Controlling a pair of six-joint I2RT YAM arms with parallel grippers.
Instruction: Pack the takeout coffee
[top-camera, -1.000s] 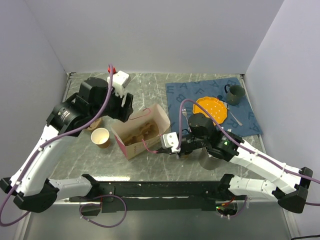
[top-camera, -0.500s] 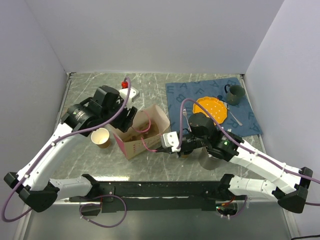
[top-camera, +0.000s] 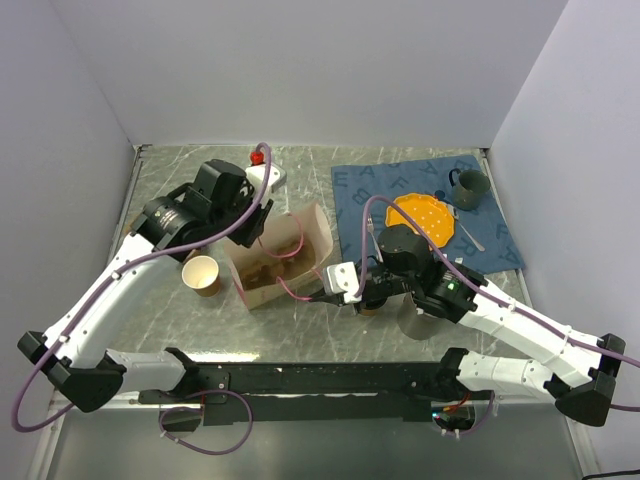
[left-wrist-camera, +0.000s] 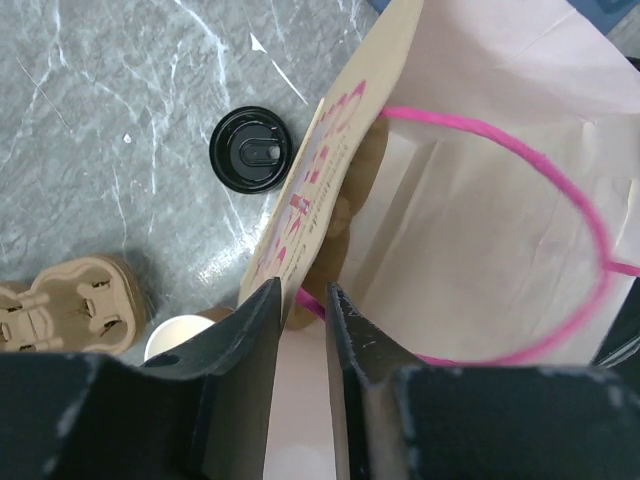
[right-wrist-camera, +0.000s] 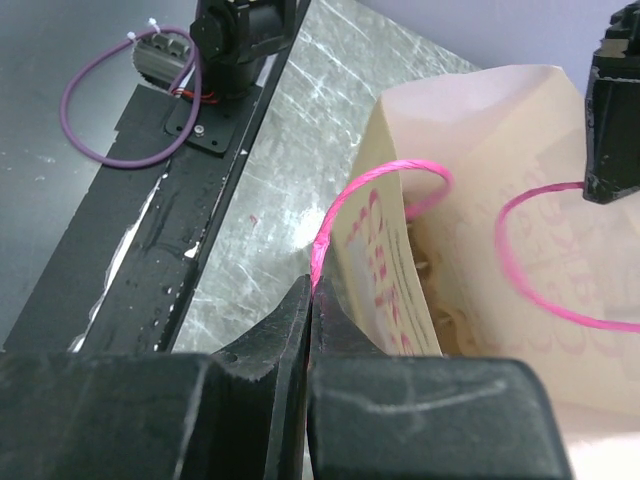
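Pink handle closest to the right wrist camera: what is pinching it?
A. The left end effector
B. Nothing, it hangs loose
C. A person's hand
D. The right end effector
D: the right end effector is shut on the pink handle of the paper bag, and the string runs down between its fingers.

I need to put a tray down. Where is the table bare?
Bare marble behind the paper bag, between white box and blue mat; also the strip between bag and black rail. Crowded left of the bag: open cup, black lid, cup carrier.
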